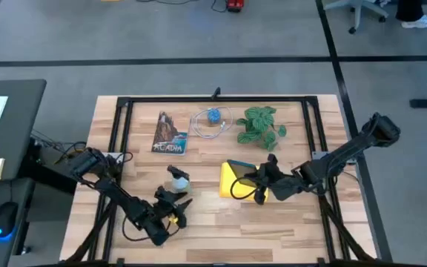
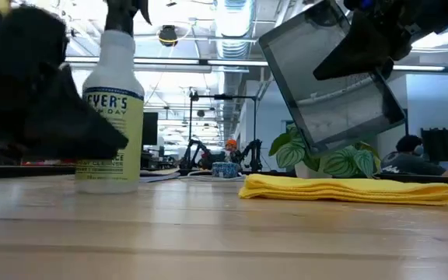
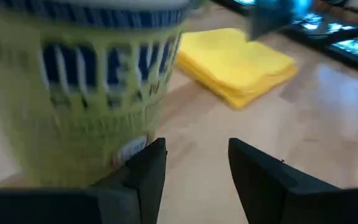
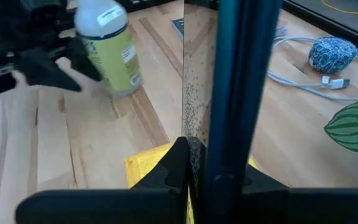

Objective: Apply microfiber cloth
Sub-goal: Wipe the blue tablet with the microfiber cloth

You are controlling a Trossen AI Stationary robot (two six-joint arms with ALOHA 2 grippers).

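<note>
Two arms: both are over the surface (image 1: 221, 222), one busy and one free.
Right end effector (image 4: 194, 165): pinching a dark tablet (image 2: 334, 82) by its edge and holding it tilted in the air; speckles of what look like droplets show on the glass in the right wrist view.
Left end effector (image 3: 194, 168): fingers spread with nothing between them, just beside a spray bottle (image 2: 110, 109) that stands upright and free of the fingers.
Microfiber cloth (image 2: 348, 189): lies flat on the surface directly below the right end effector and its tablet, well apart from the left end effector, with the bottle off to one side of the path between them.
Cloth condition: bright yellow, folded in several neat layers into a rough square, not touched by either end effector.
Handling, judged: light, soft and limp; it will sag and likely unfold if lifted by a single layer, and it should not slip much against finger pads.
Where to grip, judged: the stacked edge nearest the left end effector, with fingers closing over all layers at once, so the fold stays together as a wiping pad.
Risk, judged: brushing the bottle on the way across, or dragging the cloth along the surface instead of lifting it.
Other things: a potted plant (image 1: 262, 124), a booklet (image 1: 170, 134) and a blue ball with a cable (image 1: 213, 116) sit beyond the right end effector.
</note>
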